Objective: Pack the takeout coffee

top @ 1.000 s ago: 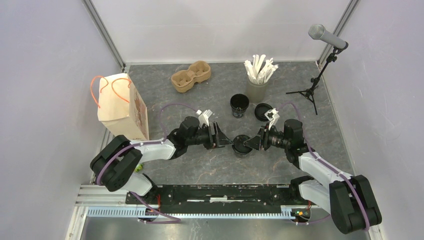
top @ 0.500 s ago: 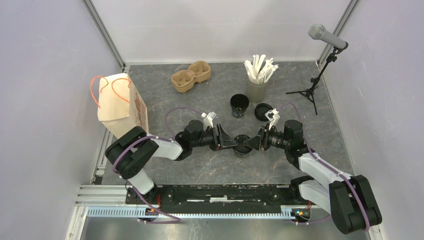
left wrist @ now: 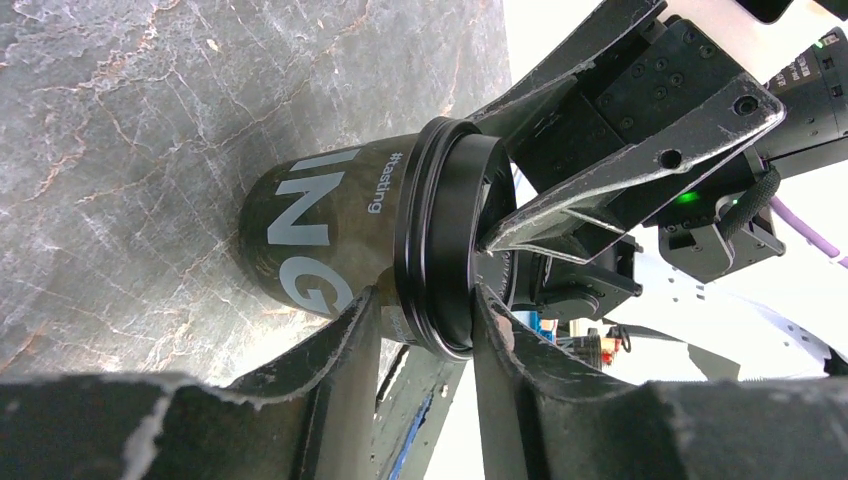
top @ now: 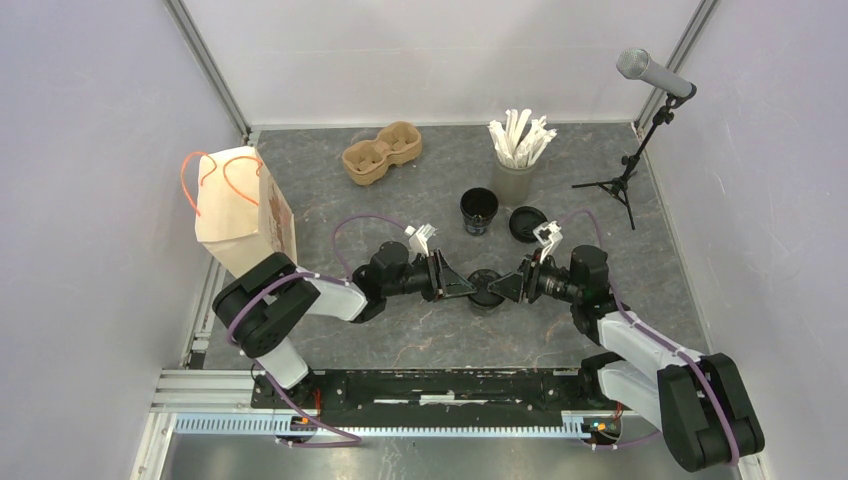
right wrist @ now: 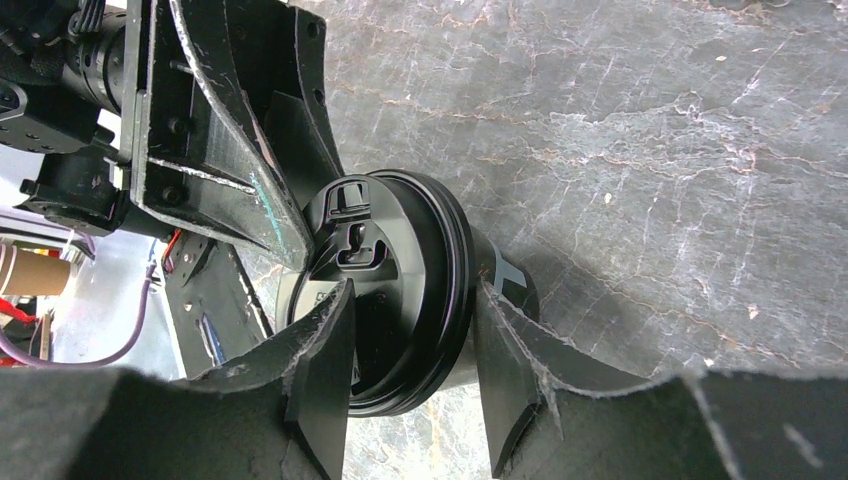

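The takeout coffee (top: 487, 290), a small black cup with white lettering and a black lid, stands at the table's middle. My left gripper (top: 466, 288) comes at it from the left and my right gripper (top: 507, 287) from the right. In the left wrist view the cup (left wrist: 320, 225) shows, and my left gripper (left wrist: 425, 300) is shut across the lid rim (left wrist: 440, 240), one finger on the lid top, one on the cup wall. In the right wrist view my right gripper (right wrist: 412, 292) grips the lid (right wrist: 390, 250) the same way.
An open black cup (top: 479, 211) and a loose black lid (top: 526, 222) lie just behind. A grey cup of white sticks (top: 515, 175), a brown pulp carrier (top: 381, 153), a paper bag (top: 245, 212) at the left and a microphone stand (top: 630, 170) at the right stand farther back.
My left gripper has moved right and closed in on the cup's lid. My right gripper has stayed at the cup, shifting only slightly.
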